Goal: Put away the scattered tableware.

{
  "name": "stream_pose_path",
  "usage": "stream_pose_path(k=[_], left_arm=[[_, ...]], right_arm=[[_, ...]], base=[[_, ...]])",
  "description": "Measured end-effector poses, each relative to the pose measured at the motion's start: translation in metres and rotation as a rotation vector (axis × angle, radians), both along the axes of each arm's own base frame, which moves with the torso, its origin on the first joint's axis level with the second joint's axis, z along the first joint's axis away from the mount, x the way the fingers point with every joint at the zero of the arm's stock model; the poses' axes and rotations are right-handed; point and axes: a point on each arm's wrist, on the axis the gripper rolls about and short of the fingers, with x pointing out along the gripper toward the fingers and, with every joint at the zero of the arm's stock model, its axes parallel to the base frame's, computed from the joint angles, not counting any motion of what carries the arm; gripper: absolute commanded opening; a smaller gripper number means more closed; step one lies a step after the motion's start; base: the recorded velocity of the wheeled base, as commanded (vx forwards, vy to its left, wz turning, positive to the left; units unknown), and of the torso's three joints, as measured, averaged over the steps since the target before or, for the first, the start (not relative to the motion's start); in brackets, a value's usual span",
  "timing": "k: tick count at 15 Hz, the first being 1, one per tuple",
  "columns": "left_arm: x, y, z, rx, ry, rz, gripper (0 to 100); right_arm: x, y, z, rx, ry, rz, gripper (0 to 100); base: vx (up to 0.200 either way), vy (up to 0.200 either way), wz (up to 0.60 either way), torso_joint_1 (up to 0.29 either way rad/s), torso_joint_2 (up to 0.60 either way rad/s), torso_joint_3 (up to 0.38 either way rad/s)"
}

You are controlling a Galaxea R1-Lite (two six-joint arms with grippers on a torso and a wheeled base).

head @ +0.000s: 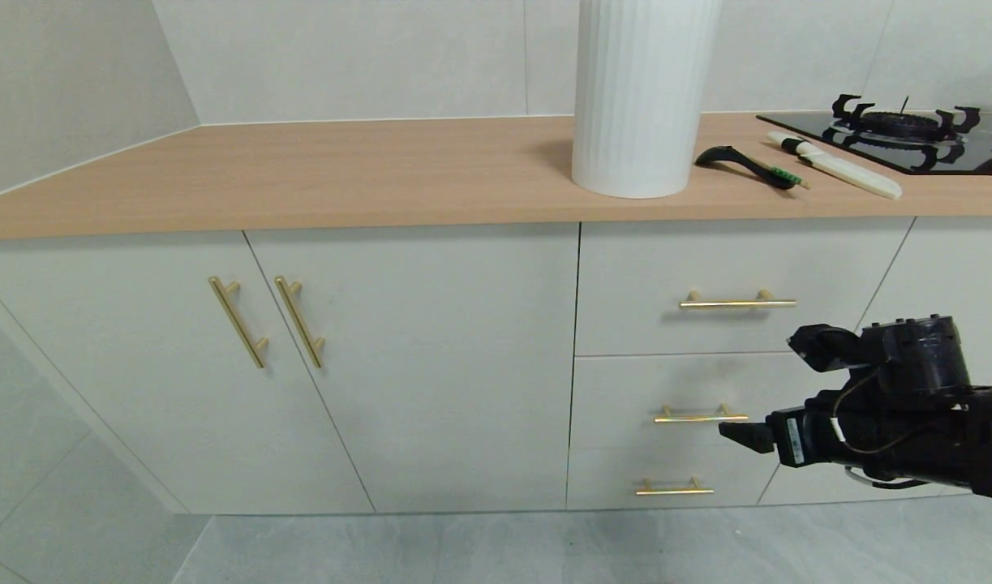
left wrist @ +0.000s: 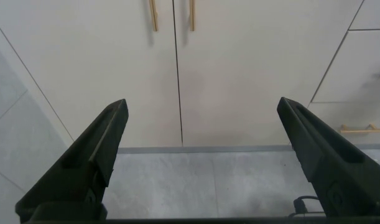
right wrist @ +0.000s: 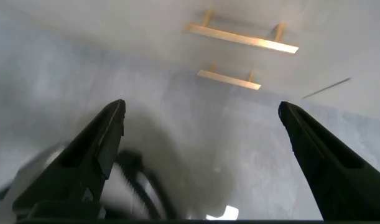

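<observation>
Left claw (left wrist: pixel 202 109), right claw (head: pixel 757 383) wide, empty. Knife (head: pixel 838 165), scoop (head: pixel 743 162) upper right: likely light, stiff, slick; pinch mid-handle.

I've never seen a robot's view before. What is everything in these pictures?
White ribbed cylindrical container: one, white, on the wooden countertop.
Black gas hob: one, black, countertop's right end.
Black curved utensil with green-banded handle: one, black, on the countertop right of the container.
Cream knife-shaped utensil: one, cream, between that utensil and the hob.
Pale grey cabinet doors: two, gold vertical handles, under the countertop, left.
Gold horizontal drawer handles: three, stacked right of the doors.
Left gripper: one, black, open, low before the cabinet doors.
Right gripper: one, black, open, before the lower drawer handles.
</observation>
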Motion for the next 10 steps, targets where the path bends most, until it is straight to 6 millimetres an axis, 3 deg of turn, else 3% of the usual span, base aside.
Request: stream_pose_path(k=[6, 10], left_arm=[[0.000, 0.000, 0.000, 0.000, 0.000, 0.000, 100], [0.000, 0.000, 0.000, 0.000, 0.000, 0.000, 100]], right_arm=[[0.040, 0.009, -0.050, 0.030, -0.119, -0.150, 100], [0.053, 0.009, -0.079, 0.018, -0.131, -0.208, 100]], base=[[0.000, 0.000, 0.00, 0.000, 0.00, 0.000], [0.000, 0.000, 0.00, 0.000, 0.00, 0.000]])
